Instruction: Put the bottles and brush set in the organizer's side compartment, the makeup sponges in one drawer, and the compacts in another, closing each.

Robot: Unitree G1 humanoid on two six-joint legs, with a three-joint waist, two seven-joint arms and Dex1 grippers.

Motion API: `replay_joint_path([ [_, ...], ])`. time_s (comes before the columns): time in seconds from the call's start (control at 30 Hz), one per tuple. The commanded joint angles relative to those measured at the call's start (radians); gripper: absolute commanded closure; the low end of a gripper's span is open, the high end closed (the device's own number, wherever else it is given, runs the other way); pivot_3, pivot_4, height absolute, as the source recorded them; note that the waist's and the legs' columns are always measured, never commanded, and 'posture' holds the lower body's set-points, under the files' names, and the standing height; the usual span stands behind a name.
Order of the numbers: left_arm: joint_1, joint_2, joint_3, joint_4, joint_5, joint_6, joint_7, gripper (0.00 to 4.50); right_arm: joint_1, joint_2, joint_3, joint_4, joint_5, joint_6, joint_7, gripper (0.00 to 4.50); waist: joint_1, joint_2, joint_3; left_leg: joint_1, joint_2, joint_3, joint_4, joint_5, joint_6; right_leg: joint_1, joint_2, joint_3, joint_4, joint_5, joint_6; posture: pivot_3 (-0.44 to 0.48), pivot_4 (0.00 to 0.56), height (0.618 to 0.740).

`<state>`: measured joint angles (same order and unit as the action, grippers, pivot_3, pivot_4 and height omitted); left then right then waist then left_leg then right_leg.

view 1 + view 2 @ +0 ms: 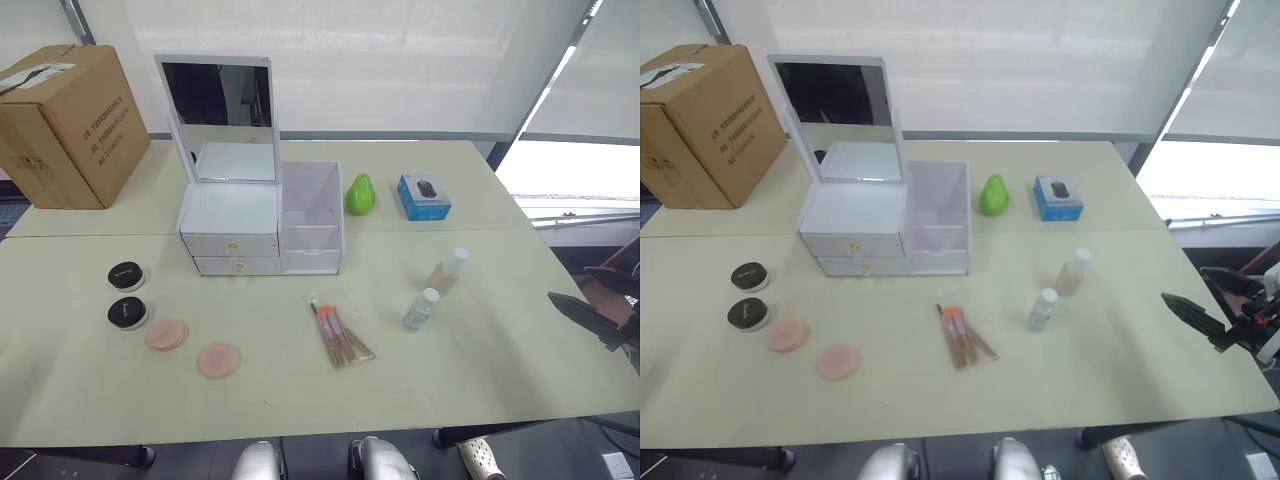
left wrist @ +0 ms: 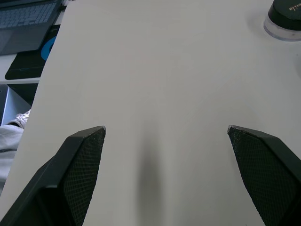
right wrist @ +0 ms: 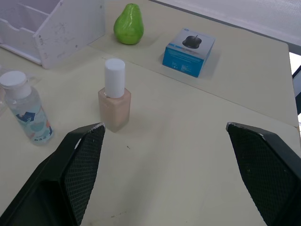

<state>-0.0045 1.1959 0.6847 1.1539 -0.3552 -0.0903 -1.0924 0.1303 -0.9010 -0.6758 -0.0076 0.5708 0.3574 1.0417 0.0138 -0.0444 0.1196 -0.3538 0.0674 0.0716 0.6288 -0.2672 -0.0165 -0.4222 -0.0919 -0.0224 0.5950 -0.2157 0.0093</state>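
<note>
Cardboard box [image 1: 62,125], green pear [image 1: 360,194], blue box [image 1: 424,196]

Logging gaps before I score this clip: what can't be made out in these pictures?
- White plastic organizer: both gold-knobbed drawers are shut, so their contents are hidden in the head views.
- Black-lidded round compact: cut off by the left wrist view's edge.
- Small blue box: its print is too small to read.
- Brown cardboard box: cut off by the left eye view's edge.
</note>
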Motion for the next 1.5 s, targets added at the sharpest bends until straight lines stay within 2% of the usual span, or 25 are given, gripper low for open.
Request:
replay_joint_path([
  [0.03,-0.017,0.049,0.013,0.008,-0.006,-0.032,0.003,0.03,-0.009,-0.009,-0.014,-0.026,0.014,0.008,-0.003,0.00,0.000,0.000,0.000,0.000,0.000,0.000,0.000,0.000,0.000,0.000,0.000,0.000,0.000,0.000,0.000,0.000,0.150,0.740],
  [0.27,-0.065,0.037,-0.002,-0.010,-0.007,-0.031,-0.001,0.03,-0.017,-0.002,0.003,-0.056,0.030,0.044,-0.009,0.00,0.000,-0.001,0.000,0.000,0.000,0.000,0.000,0.000,0.000,0.000,0.000,0.000,0.000,0.000,0.000,0.000,0.150,0.740],
  [0.4,-0.115,-0.044,-0.051,-0.124,-0.018,-0.031,-0.040,0.03,-0.022,0.017,0.035,-0.115,0.059,0.135,-0.061,0.00,0.005,0.000,0.001,0.000,0.000,0.000,0.000,0.000,0.000,0.001,0.000,-0.001,0.000,0.000,0.000,0.000,0.150,0.740],
  [0.5,-0.088,-0.155,-0.105,-0.349,-0.045,0.021,-0.072,0.03,-0.027,0.057,0.076,-0.191,0.057,0.206,-0.167,0.00,0.009,0.000,0.000,-0.001,0.000,0.001,0.000,0.000,0.000,0.001,-0.001,-0.001,0.000,0.000,0.000,0.000,0.150,0.740],
  [0.6,0.007,-0.272,-0.169,-0.716,-0.107,0.150,-0.060,0.03,-0.033,0.145,0.111,-0.301,0.054,0.251,-0.307,0.00,0.008,-0.003,-0.001,-0.003,0.000,0.001,0.003,0.001,0.001,0.004,0.000,0.000,0.002,0.001,0.000,0.000,0.150,0.740],
  [0.67,0.060,-0.323,-0.198,-0.951,-0.166,0.256,-0.029,0.03,-0.041,0.211,0.129,-0.372,0.048,0.279,-0.409,0.00,0.004,-0.004,-0.001,-0.004,0.001,0.000,0.006,0.005,0.008,0.003,0.002,0.002,0.003,0.002,0.001,0.000,0.150,0.740],
  [0.8,0.125,-0.360,-0.208,-1.234,-0.263,0.391,-0.004,0.03,-0.064,0.325,0.173,-0.457,0.014,0.292,-0.576,0.00,-0.002,-0.004,-0.001,-0.004,0.000,0.000,0.006,0.005,0.008,0.003,0.003,0.006,0.003,0.002,0.002,0.000,0.150,0.740],
  [0.93,0.164,-0.359,-0.242,-1.441,-0.354,0.492,-0.014,0.03,-0.113,0.400,0.220,-0.439,-0.026,0.260,-0.669,0.00,-0.003,-0.001,0.000,-0.002,-0.001,0.000,0.006,0.005,0.009,0.003,0.004,0.009,0.002,0.002,0.002,0.000,0.150,0.740],
  [1.2,0.107,-0.376,-0.359,-1.628,-0.406,0.576,0.027,0.03,-0.225,0.475,0.346,-0.349,-0.115,0.190,-0.720,0.00,-0.002,0.001,0.001,-0.001,-0.001,-0.004,0.007,0.006,0.010,0.005,0.011,0.015,0.001,0.002,0.001,0.000,0.150,0.740],
  [1.5,0.039,-0.489,-0.467,-1.688,-0.361,0.508,0.100,0.03,-0.317,0.514,0.411,-0.222,-0.186,0.100,-0.727,0.00,-0.004,0.000,0.000,0.001,-0.003,-0.009,0.010,0.006,0.010,0.008,0.020,0.026,0.000,0.002,0.001,0.000,0.150,0.740],
])
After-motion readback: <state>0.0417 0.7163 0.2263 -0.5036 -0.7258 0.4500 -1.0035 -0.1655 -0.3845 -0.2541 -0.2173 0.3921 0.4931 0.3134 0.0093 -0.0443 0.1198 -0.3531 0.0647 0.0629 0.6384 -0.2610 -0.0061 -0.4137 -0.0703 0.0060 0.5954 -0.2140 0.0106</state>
